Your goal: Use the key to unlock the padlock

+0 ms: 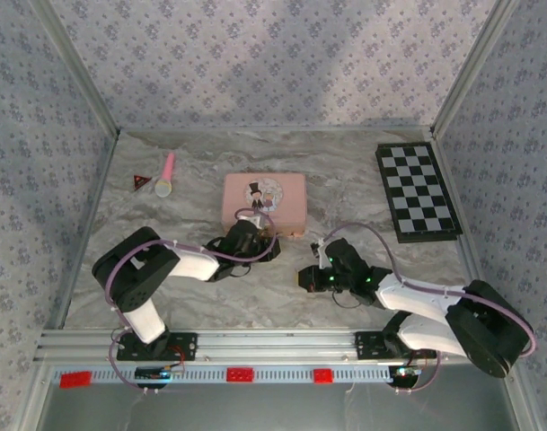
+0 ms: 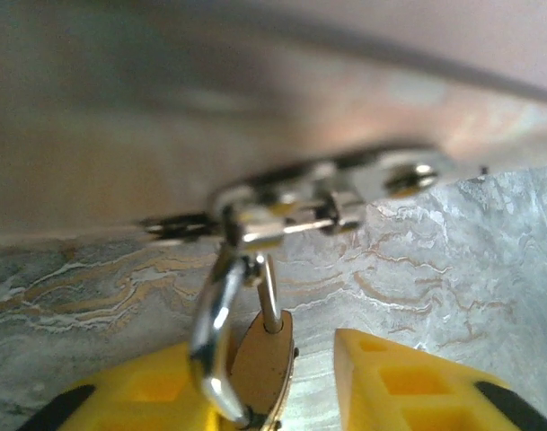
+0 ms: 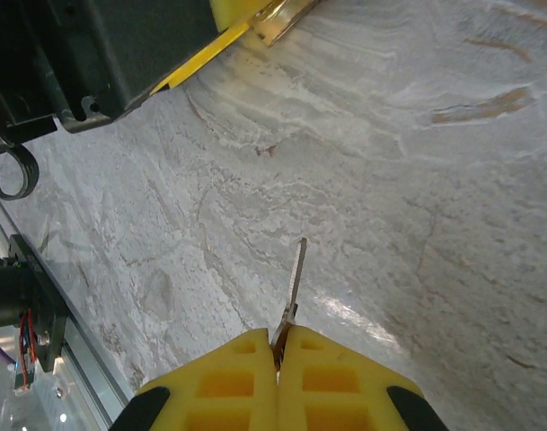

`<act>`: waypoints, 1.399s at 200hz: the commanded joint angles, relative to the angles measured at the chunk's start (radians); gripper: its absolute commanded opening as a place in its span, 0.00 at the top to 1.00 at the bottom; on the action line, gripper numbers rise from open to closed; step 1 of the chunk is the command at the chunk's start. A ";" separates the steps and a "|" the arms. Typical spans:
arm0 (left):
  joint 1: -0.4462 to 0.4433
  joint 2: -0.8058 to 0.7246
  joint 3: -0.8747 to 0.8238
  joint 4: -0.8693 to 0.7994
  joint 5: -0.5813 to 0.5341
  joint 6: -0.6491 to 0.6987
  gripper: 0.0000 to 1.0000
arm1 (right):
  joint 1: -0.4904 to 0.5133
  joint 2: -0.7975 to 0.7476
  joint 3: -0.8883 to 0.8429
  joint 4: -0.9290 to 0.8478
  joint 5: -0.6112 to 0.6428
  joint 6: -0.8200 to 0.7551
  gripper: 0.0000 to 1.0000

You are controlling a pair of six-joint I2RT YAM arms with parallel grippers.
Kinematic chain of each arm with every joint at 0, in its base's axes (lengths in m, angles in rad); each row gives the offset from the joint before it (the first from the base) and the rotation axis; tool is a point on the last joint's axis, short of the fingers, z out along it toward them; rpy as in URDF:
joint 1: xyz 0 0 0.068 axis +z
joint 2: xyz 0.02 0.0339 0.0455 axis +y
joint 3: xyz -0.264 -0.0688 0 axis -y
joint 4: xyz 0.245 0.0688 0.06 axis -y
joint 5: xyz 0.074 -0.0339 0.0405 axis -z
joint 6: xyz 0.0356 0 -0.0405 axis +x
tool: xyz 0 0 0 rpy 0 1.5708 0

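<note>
Left claw [image 2: 277, 364] stands partly open astride the padlock [image 2: 255, 355]; right claw [image 3: 278, 337] clamps the key [image 3: 296, 278].

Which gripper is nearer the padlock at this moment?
Left. The left gripper has a finger on either side of the padlock at the pink tin's clasp. The right gripper, shut on the key, is off to the right, apart from the tin.

The padlock [image 2: 260, 373] is tiny, with a brass-gold body and a thin silvery shackle [image 2: 212, 332] hooked through a metal clasp [image 2: 291, 215]. It hangs tilted just over the marbled counter [image 2: 417, 269]. The key [image 3: 295, 274], a slim silvery blade, is pinched between the fingers of the right end effector [image 3: 278, 337] and points outward above the counter.
</note>
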 commanded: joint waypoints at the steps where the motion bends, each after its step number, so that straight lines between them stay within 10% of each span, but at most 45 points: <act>1: -0.002 -0.002 -0.018 0.025 -0.024 -0.023 0.71 | 0.007 0.017 0.030 0.042 -0.002 0.018 1.00; 201: 0.011 -0.128 -0.068 0.013 -0.028 -0.001 0.96 | -0.074 0.249 -0.037 0.467 -0.177 0.042 1.00; 280: 0.037 -0.135 0.004 0.000 0.192 -0.067 0.99 | -0.180 0.523 -0.077 0.909 -0.359 0.216 1.00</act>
